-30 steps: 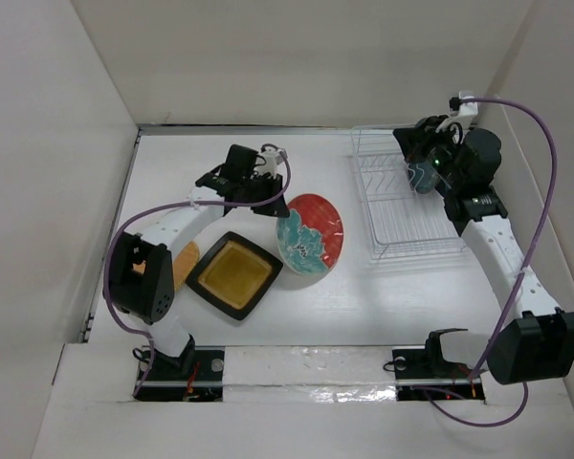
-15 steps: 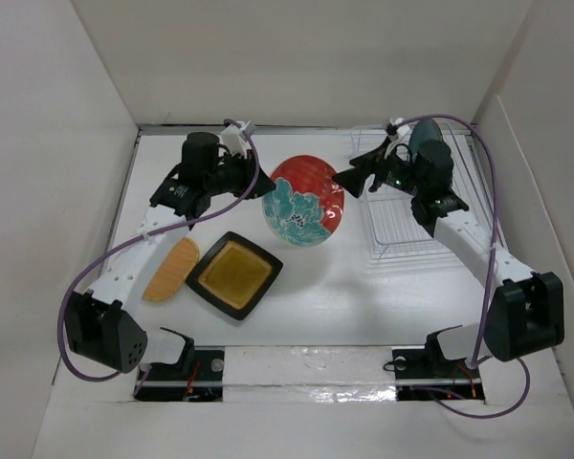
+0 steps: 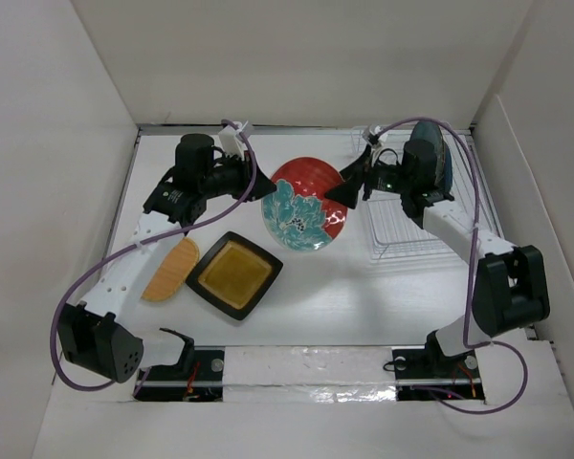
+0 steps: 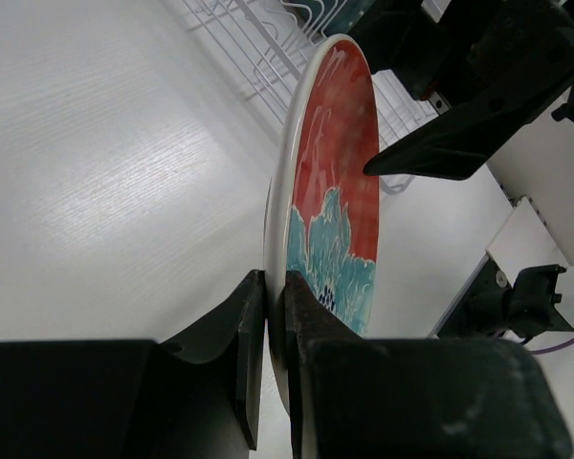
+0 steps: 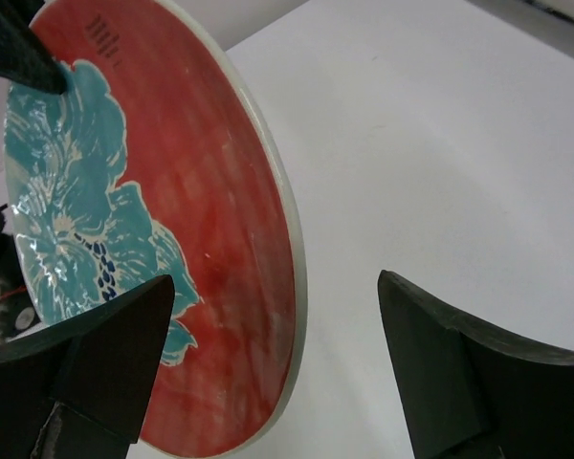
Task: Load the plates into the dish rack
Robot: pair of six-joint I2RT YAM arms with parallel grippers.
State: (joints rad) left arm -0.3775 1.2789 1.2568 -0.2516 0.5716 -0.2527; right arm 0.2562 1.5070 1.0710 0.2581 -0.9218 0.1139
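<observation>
My left gripper (image 3: 266,188) (image 4: 275,287) is shut on the left rim of the round red-teal-white marbled plate (image 3: 306,203) (image 4: 335,172) and holds it tilted, face up, above the table's middle. My right gripper (image 3: 337,191) (image 5: 275,282) is open at the plate's right side, and the plate's rim (image 5: 292,277) lies between its spread fingers without touching them. The white wire dish rack (image 3: 402,234) (image 4: 239,38) stands at the back right, with a teal plate (image 3: 443,158) upright in it behind the right arm. The square black-rimmed yellow plate (image 3: 234,274) and the tan-orange plate (image 3: 170,269) lie flat at the front left.
White walls close in the table on the left, back and right. The left arm reaches over the tan-orange plate, and the right arm crosses above the dish rack. Purple cables loop over both arms.
The right gripper left the rack, swung left to the marbled plate and opened. The left gripper raised that plate off the table, still tilted.
</observation>
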